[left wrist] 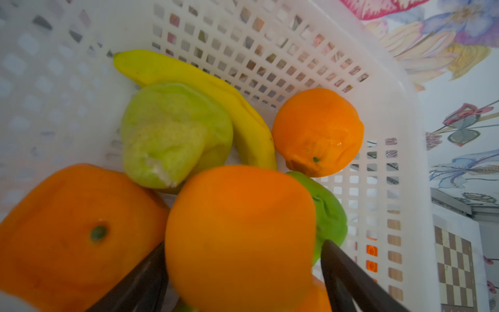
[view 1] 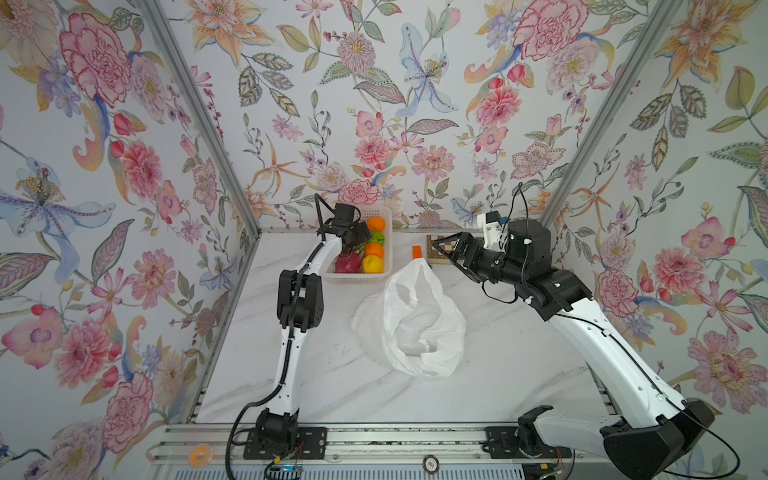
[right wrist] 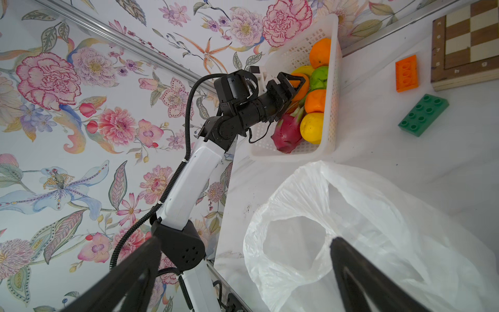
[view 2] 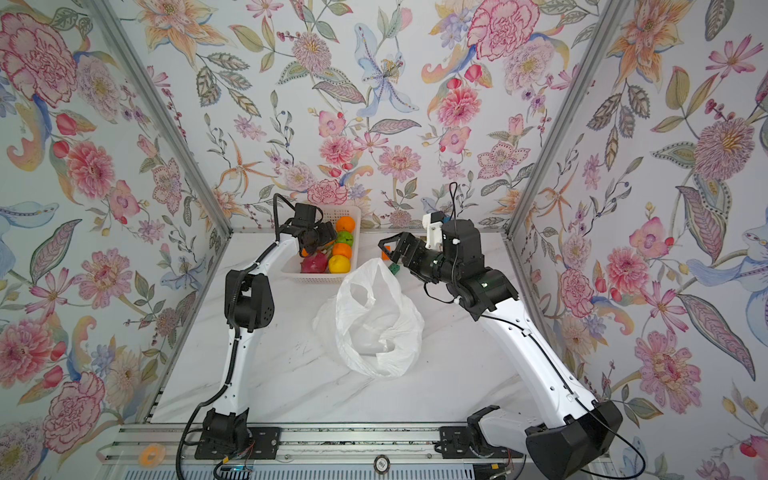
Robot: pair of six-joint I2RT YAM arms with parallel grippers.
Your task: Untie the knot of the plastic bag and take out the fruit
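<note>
On the marble table (view 1: 316,374), near its middle, the plastic bag (view 1: 415,328) lies slumped with its mouth gaping and its handle loops loose. Just beyond it, at the back, the fruit (view 1: 374,250) sits in a white basket (view 1: 358,277): oranges, green ones, a yellow one (view 1: 372,264) and a dragon fruit (view 1: 348,262). The left gripper (left wrist: 243,244) hangs inside the basket with its jaws spread; an orange (left wrist: 237,213) lies between them, with a gap on one side. The right gripper (view 1: 444,252) hovers above the bag's far end, jaws wide and empty. An orange brick (view 1: 417,251) lies nearby.
</note>
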